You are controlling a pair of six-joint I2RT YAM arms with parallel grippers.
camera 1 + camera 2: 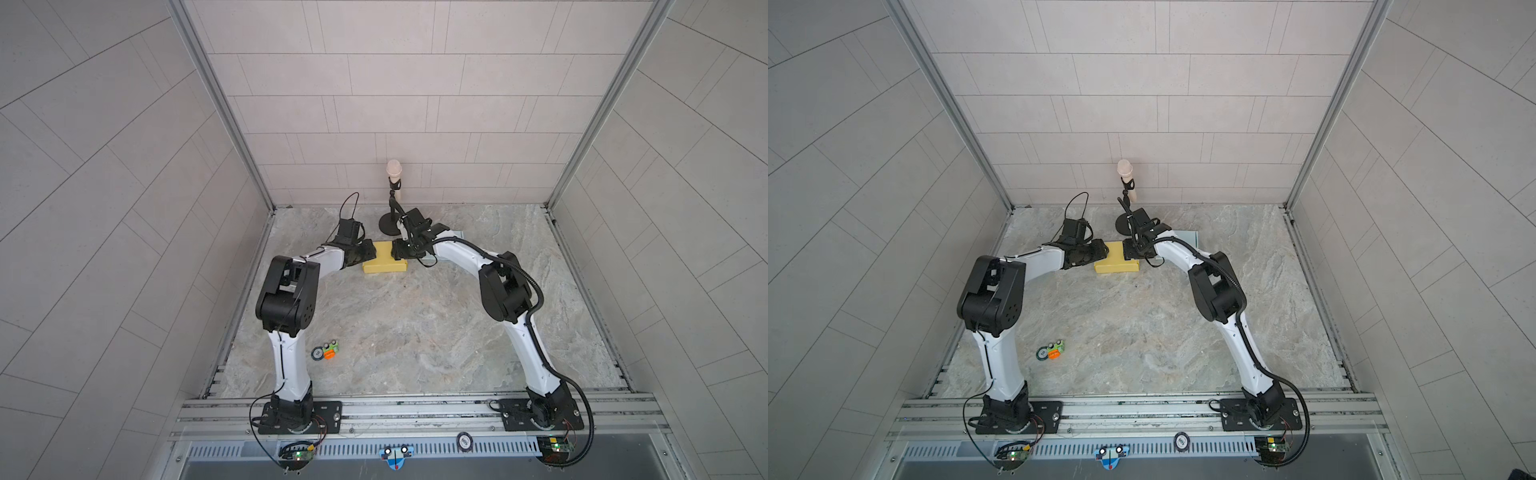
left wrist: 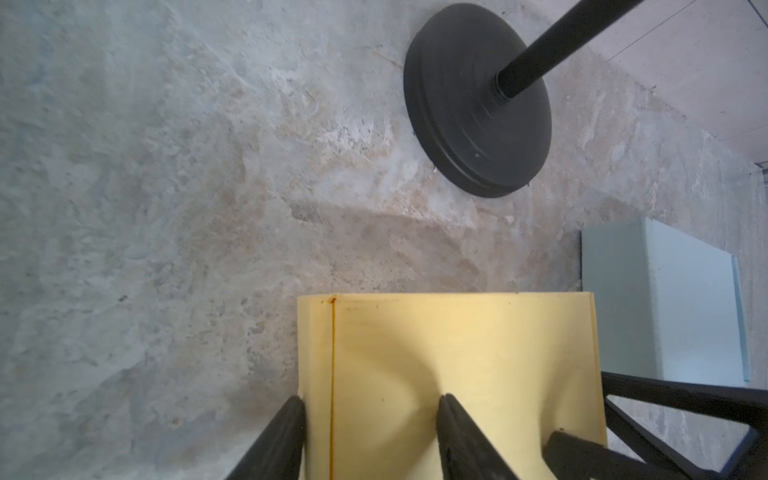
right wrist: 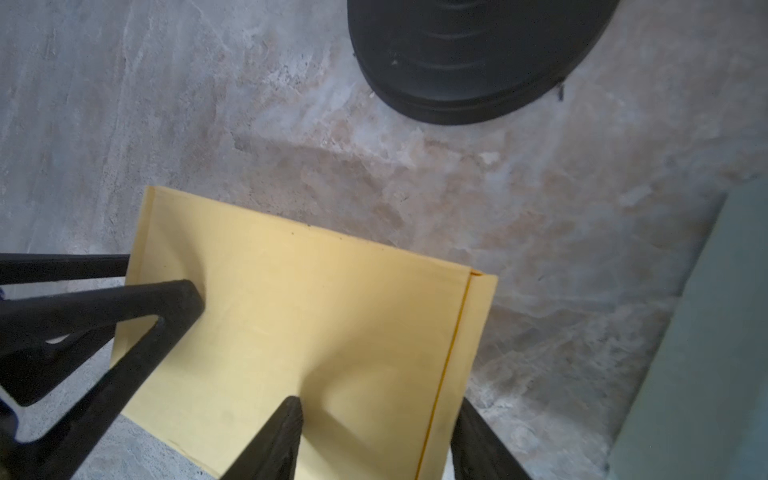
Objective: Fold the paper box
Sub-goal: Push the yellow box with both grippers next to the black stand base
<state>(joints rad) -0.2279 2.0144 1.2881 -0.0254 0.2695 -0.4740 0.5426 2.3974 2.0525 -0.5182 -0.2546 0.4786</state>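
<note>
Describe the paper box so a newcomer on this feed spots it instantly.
Find the black round stand base at the middle of the back wall. Just in front of it, between the left gripper and right gripper, lies the paper box. It is solid yellow, unlike the pale green object beside it.

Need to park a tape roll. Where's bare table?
Widest bare patch: mid table, between both arms, in front of the paper box. Also the strip between right arm and right wall. Crowded: back centre, where left claw and right claw touch the paper box beside the mic stand and pale box. Stickers lie near the left arm.
</note>
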